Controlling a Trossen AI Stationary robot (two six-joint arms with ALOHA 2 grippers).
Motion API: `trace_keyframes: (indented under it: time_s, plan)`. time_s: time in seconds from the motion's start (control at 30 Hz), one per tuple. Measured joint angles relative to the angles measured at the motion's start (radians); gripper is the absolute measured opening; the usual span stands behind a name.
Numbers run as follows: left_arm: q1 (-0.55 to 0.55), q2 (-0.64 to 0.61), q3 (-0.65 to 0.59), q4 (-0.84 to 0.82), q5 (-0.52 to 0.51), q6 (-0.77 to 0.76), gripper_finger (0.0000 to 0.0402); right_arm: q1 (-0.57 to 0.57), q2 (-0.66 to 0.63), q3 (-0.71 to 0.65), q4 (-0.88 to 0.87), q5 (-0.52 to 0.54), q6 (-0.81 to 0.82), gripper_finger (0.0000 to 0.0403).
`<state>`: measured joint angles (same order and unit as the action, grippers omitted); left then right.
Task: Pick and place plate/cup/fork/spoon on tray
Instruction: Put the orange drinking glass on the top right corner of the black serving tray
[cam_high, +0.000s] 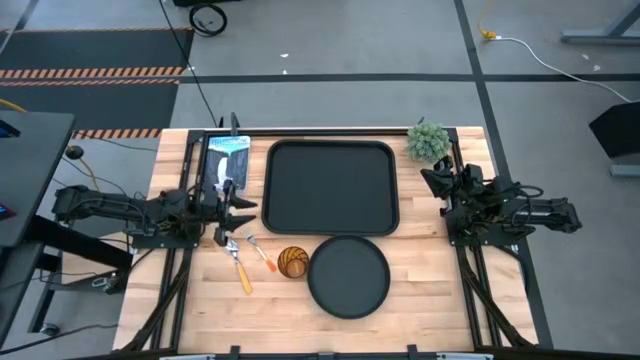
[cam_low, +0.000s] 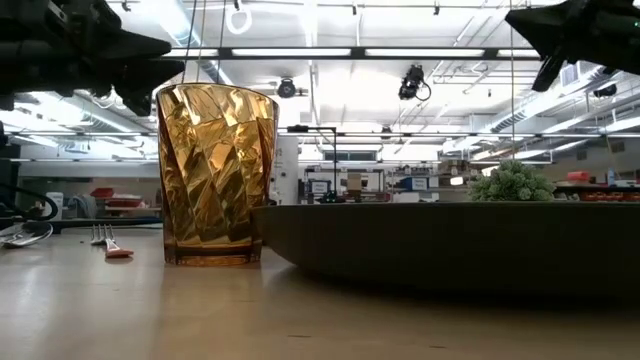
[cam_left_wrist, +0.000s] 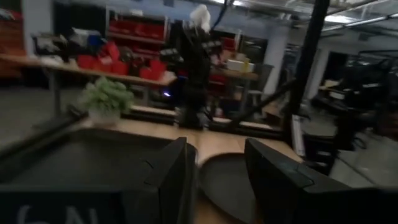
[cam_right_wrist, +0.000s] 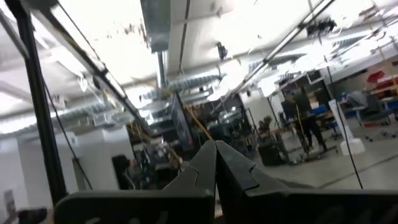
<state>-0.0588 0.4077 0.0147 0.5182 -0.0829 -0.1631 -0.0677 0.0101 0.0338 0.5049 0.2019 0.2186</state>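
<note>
The tray (cam_high: 331, 187) lies empty at the middle of the table (cam_high: 420, 290). The plate (cam_high: 348, 277) sits just near of it, the cup (cam_high: 292, 262) touching the plate's left edge. The fork (cam_high: 260, 253) and spoon (cam_high: 238, 266) lie left of the cup. The left gripper (cam_high: 243, 211), fingers open, hovers beside the tray's left edge. The right gripper (cam_high: 433, 180), fingers closed, waits by the potted plant (cam_high: 428, 141).

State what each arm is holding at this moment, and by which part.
Nothing is held. The left gripper is open and empty above the table's left side; the right gripper is shut on nothing, at the table's right.
</note>
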Motion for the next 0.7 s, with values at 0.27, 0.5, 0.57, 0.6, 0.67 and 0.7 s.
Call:
trace_keyframes:
  time_s: [0.27,0.5,0.57,0.6,0.67,0.7]
  plan:
    - [-0.008,0.159,0.008,-0.016,0.027,-0.2,0.0172,0.001,0.066,0.0,0.035,-0.012,0.029,0.0009]
    - [-0.091,0.359,0.143,-0.082,0.033,-0.246,0.0172,0.003,0.112,0.0,0.034,-0.05,0.044,0.0009]
    - [-0.11,0.412,0.196,-0.12,0.034,-0.246,0.0172,0.008,0.12,0.0,0.034,-0.05,0.044,0.0009]
    - [-0.117,0.436,0.225,-0.148,0.033,-0.246,0.0172,0.009,0.122,0.0,0.034,-0.05,0.043,0.0009]
    - [-0.128,0.48,0.278,-0.224,0.033,-0.251,0.0172,0.014,0.123,0.0,0.033,-0.05,0.041,0.0009]
    - [-0.132,0.499,0.302,-0.265,0.033,-0.257,0.0172,0.017,0.123,0.0,0.033,-0.052,0.037,0.0009]
